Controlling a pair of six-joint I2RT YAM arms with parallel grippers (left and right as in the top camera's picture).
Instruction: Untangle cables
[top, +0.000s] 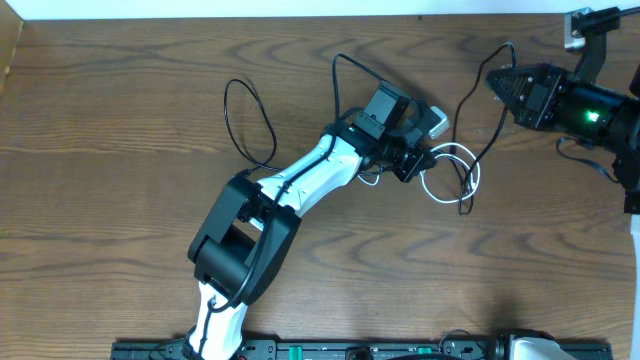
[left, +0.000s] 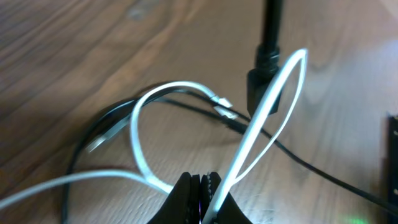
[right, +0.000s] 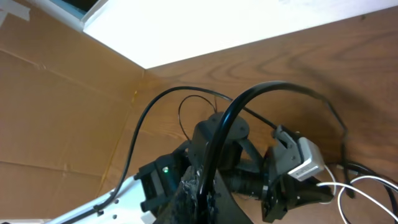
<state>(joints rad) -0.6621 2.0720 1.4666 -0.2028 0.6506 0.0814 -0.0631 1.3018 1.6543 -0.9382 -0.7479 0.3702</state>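
Observation:
The white cable (top: 474, 172) lies in loops right of the table's middle, and my left gripper (top: 425, 160) is shut on it. In the left wrist view the jaws (left: 202, 186) pinch one strand of the white cable (left: 273, 99), which arches up in a tall loop. The thin black cable (left: 311, 168) runs under that loop. My right gripper (top: 492, 80), at the back right, is shut on the black cable (top: 462, 103). That cable drops in a curve into the white loops. In the right wrist view the black cable (right: 249, 93) arcs up out of the shut jaws (right: 208, 186).
Thin black wire loops (top: 250, 120) lie beside the left arm's forearm. A cardboard wall (right: 62, 112) stands along the table's left side and a white board (right: 217, 25) along the back. A thick black plug-like piece (left: 264, 81) hangs down behind the white loop.

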